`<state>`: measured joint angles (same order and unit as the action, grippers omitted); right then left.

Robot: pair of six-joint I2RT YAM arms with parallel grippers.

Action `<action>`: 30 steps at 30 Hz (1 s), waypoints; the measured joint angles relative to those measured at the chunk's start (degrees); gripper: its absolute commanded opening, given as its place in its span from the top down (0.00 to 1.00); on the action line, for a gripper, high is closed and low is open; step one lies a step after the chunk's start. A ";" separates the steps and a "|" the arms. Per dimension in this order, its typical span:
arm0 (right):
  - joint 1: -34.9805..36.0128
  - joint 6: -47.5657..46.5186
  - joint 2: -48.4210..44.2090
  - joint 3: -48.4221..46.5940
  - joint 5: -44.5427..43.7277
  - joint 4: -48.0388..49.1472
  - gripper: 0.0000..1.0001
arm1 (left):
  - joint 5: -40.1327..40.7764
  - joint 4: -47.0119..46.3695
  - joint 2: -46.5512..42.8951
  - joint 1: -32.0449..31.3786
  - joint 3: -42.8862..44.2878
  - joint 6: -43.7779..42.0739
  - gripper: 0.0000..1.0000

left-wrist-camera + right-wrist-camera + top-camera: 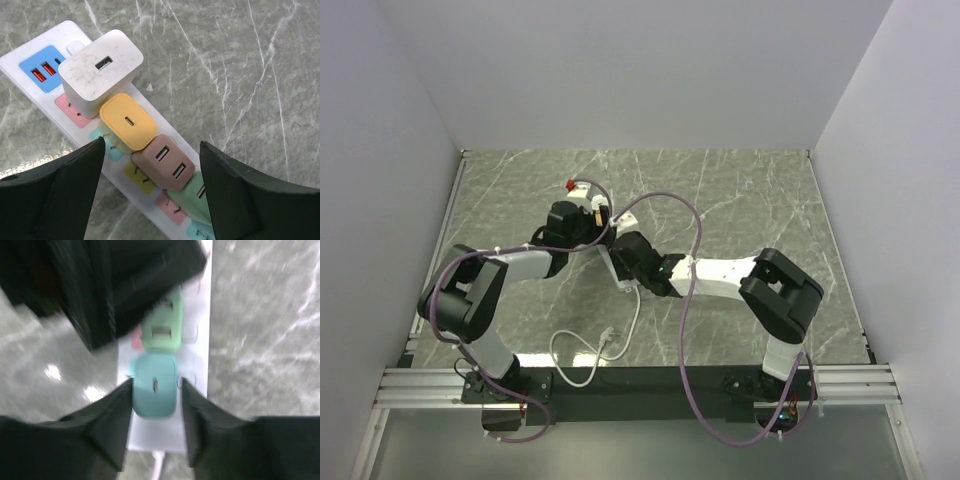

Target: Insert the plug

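A white power strip (20, 52) lies on the marble table. In the left wrist view it holds a white adapter (100, 70), a yellow one (128, 121), a pink one (164, 161) and a green one (192, 192) in a row. My left gripper (152, 150) hangs open above the pink adapter, touching nothing. In the blurred right wrist view a teal plug (155, 400) sits on the strip (197, 365) next to the green adapter (162, 330). My right gripper (156, 385) straddles the teal plug closely, with a thin gap at the right finger. From above both grippers, left (592, 225) and right (625, 248), meet over the strip.
The strip's white cable (590, 350) loops toward the near edge between the arm bases. A red connector sits on the left gripper's camera mount. Purple arm cables (690, 300) arc over the table. Grey walls enclose the left, right and back.
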<state>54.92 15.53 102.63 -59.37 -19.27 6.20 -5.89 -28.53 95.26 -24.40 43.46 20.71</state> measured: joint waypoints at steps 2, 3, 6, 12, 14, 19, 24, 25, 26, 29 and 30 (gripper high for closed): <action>-0.04 -0.13 -0.35 0.85 0.59 -1.73 0.41 | 0.26 0.35 -0.66 -0.04 -0.15 0.00 0.15; -0.04 -0.39 -0.55 1.40 0.87 -2.56 0.40 | 0.44 0.52 -1.07 -0.04 -0.17 0.02 0.14; -0.24 -0.92 -1.60 2.08 1.33 -3.78 0.35 | 1.03 0.52 -2.82 -0.04 -0.46 0.07 0.11; -1.27 -1.90 -6.40 4.04 2.01 -3.28 0.30 | 3.13 0.46 -8.41 -0.07 -2.58 0.11 0.08; -2.43 -2.03 -9.05 5.79 2.27 -2.69 0.30 | 4.72 0.72 -10.16 -0.04 -3.04 0.11 0.07; -7.96 -2.86 -15.23 10.45 2.89 -0.22 0.29 | 7.41 1.51 -12.92 1.68 -3.06 0.22 0.06; -17.29 -4.11 -18.84 13.60 3.65 4.17 0.29 | 8.48 3.34 -13.90 8.33 -3.06 2.03 0.06; -19.23 -4.44 -19.56 14.21 3.72 5.01 0.29 | 8.79 3.85 -13.97 9.92 -3.06 2.75 0.06; -20.76 -4.61 -20.24 14.78 3.89 5.73 0.29 | 9.14 4.35 -14.01 11.39 -3.06 3.41 0.06; -25.40 -4.96 -23.63 16.90 4.13 8.28 0.29 | 9.55 5.92 -14.78 14.62 -3.06 5.38 0.04; -26.75 -4.94 -25.07 17.77 4.20 9.29 0.29 | 9.92 6.58 -15.32 15.45 -3.06 5.97 0.03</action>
<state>28.16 10.59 77.56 -41.60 -15.07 15.49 4.03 -21.96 79.94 -8.95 40.40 26.68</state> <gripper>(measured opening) 0.711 0.952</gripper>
